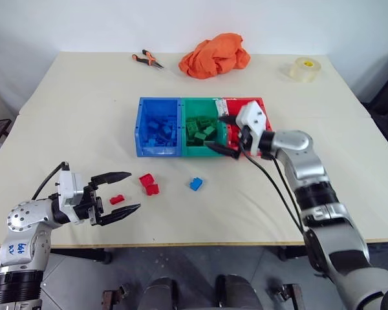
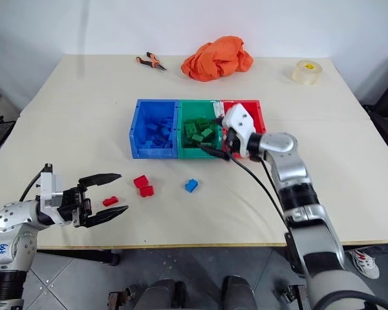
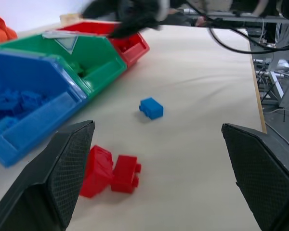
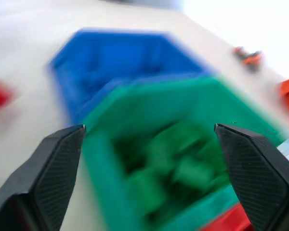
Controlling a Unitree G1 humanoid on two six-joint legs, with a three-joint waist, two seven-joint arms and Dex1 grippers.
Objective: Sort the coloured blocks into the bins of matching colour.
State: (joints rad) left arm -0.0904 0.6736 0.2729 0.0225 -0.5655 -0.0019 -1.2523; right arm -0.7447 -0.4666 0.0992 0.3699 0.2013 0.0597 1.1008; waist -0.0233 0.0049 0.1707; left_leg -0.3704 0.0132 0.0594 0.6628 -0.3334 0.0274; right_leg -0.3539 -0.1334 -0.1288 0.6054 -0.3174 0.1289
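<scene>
My left gripper stands open above the small red block; right gripper, open too, hovers over the far bins

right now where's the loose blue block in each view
Left eye: blue block on the table in front of the green bin.
Right eye: same place.
Left wrist: mid-picture, past the red blocks.
Right wrist: I can't make it out.
Shared landmark: the green bin.
</scene>
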